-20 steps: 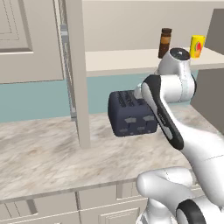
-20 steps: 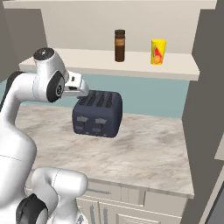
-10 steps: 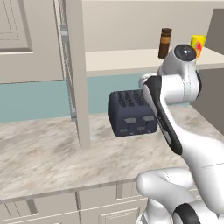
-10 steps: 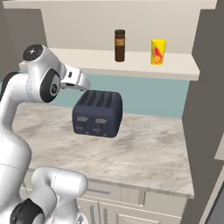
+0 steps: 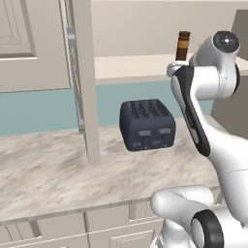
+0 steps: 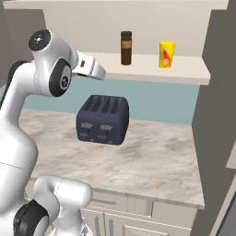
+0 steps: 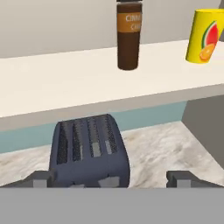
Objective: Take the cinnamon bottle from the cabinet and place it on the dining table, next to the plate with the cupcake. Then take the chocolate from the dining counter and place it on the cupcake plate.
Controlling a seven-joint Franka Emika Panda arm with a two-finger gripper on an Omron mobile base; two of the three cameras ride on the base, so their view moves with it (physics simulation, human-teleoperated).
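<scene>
Fingers (image 7: 40, 178) spread wide and empty, aimed past the toaster (image 7: 89, 151) toward the cinnamon bottle (image 7: 129, 35) upright on the cabinet (image 6: 193, 73) shelf, ready to grasp.

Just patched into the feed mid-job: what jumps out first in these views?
The dark blue toaster sits on the marbled counter, right below the open cabinet's shelf. On that shelf stand the cinnamon bottle and, to its right, a yellow canister. The gripper is open, at about shelf level and short of the bottle.
</scene>
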